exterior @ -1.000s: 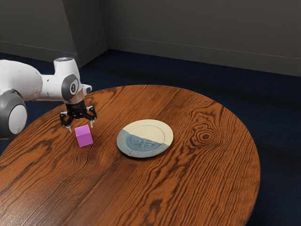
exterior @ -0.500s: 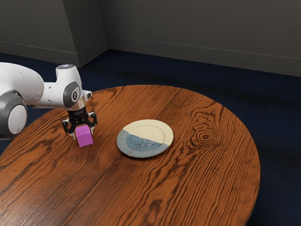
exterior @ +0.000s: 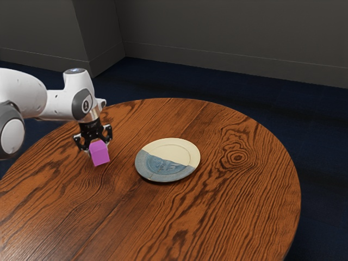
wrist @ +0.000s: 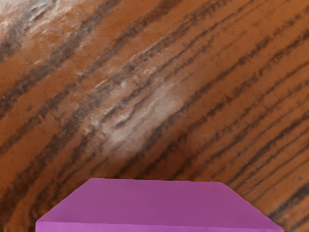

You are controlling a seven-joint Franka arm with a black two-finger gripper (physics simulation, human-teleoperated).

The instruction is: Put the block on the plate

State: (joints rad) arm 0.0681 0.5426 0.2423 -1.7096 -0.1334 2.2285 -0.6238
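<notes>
The black gripper (exterior: 98,149) is shut on the magenta block (exterior: 99,154), its fingers at two sides of it. The block hangs slightly above the wooden table, a short way from the plate (exterior: 168,160) toward the exterior view's left. The plate lies flat, part cream and part blue-grey. In the wrist view the block (wrist: 157,203) is large and close under the hand, with wood grain beyond it.
The round wooden table (exterior: 217,217) carries the plate near its middle, and its curved edge runs around toward the exterior view's right. Behind it are a dark blue floor (exterior: 321,119) and a grey wall (exterior: 228,32).
Over the last second my hand came down around the block and the fingers shut on it. Since half a second ago, hand and block have risen slightly together. The plate has stayed put.
</notes>
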